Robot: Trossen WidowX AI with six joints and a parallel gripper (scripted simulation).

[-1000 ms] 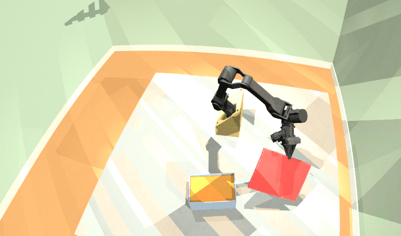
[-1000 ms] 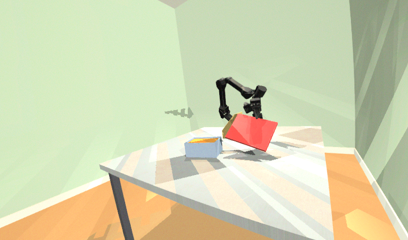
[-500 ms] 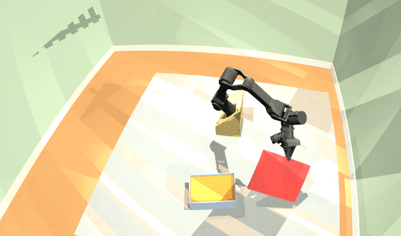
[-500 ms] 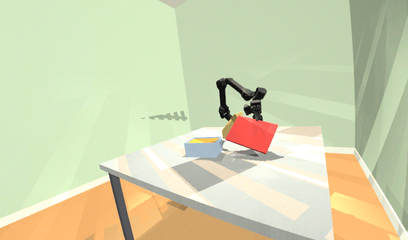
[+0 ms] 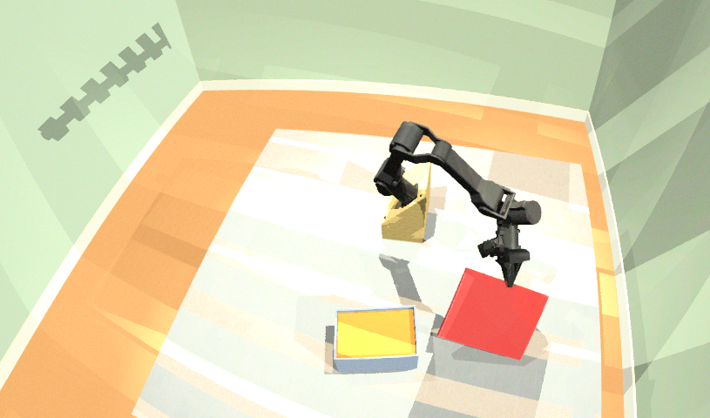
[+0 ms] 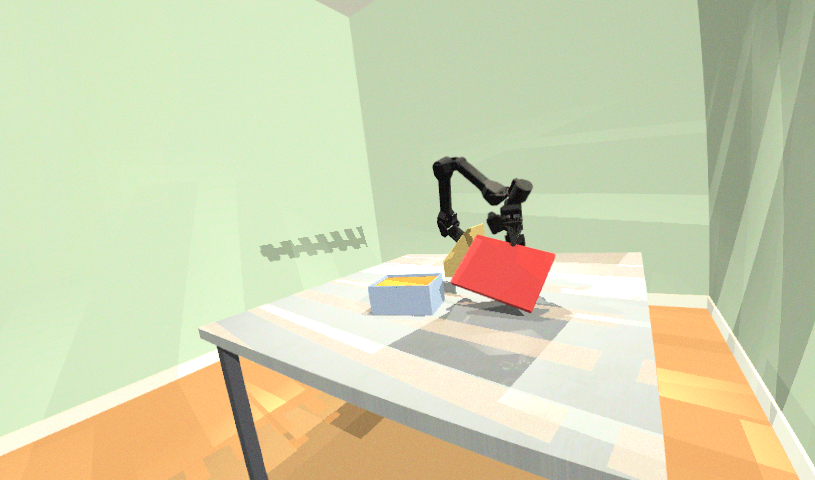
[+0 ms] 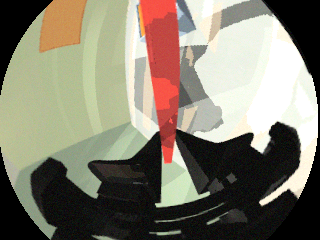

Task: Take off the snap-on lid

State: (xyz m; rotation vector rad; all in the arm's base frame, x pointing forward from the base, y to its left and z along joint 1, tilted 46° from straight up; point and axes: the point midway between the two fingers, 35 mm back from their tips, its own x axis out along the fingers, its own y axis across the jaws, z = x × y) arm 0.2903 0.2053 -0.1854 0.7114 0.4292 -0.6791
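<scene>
- One red lid [image 5: 493, 315] [image 6: 503, 272] [image 7: 164, 75] is hanging tilted above the table [image 5: 254, 248] [image 6: 459, 410], nearer its right edge in the top view.
- One blue box [image 5: 376, 364] [image 6: 402, 299] [image 7: 186, 17] is sitting open, yellow-orange inside.
- One pair of black jaws [image 5: 510, 283] [image 6: 513, 242] is pinching the lid's edge.

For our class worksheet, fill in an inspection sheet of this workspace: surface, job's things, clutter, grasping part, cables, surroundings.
Surface: pale table, crossed by streaks and shadows.
Job's things: blue storage box, upright and lidless, yellow-orange inside; red lid, tilted, off the box and beside it.
Clutter: nothing seen.
Gripper: jaws shut on the lid's edge.
Cables: nothing seen.
Surroundings: wedge-shaped yellowish block at the arm's base; green walls, orange floor.
</scene>
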